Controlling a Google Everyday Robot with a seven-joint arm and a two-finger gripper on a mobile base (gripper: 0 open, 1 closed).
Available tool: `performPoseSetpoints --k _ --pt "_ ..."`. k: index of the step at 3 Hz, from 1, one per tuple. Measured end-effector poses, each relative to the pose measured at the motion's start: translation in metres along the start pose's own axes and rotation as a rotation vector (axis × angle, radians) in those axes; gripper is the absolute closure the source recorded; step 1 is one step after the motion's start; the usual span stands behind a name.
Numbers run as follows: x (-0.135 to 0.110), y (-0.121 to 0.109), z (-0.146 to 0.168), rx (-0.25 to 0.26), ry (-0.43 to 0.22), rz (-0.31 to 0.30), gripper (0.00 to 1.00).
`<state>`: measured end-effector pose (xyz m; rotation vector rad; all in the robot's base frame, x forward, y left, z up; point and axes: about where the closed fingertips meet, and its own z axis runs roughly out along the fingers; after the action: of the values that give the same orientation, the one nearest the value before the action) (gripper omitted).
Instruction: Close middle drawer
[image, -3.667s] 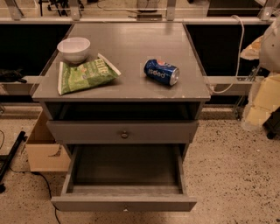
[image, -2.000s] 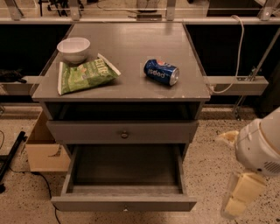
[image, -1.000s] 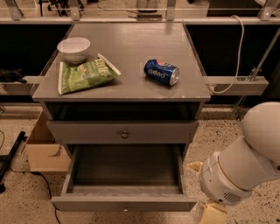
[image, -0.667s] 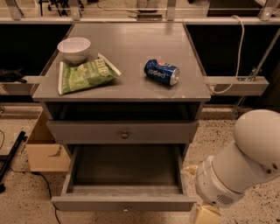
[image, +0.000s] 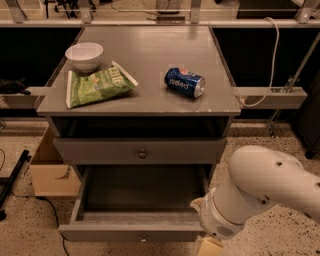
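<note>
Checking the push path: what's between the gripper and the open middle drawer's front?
Nothing shows there in the camera view. The gripper, low at the picture's bottom edge, sits right beside the right end of the middle drawer front.

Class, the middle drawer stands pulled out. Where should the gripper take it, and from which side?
Take the middle drawer at its flat front panel, near the centre, from the front: it juts straight out, so a square push should slide it in. The gripper sits low by its right front corner.
</note>
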<state>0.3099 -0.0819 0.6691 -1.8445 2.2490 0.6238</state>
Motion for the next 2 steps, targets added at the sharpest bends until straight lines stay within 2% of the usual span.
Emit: performPoseSetpoints --k 1,2 --pt "-0.012 -0.027 0.017 0.074 0.038 0.029 0.00" --pt "-0.007 -0.041 0.018 0.135 0.053 0.065 0.00"
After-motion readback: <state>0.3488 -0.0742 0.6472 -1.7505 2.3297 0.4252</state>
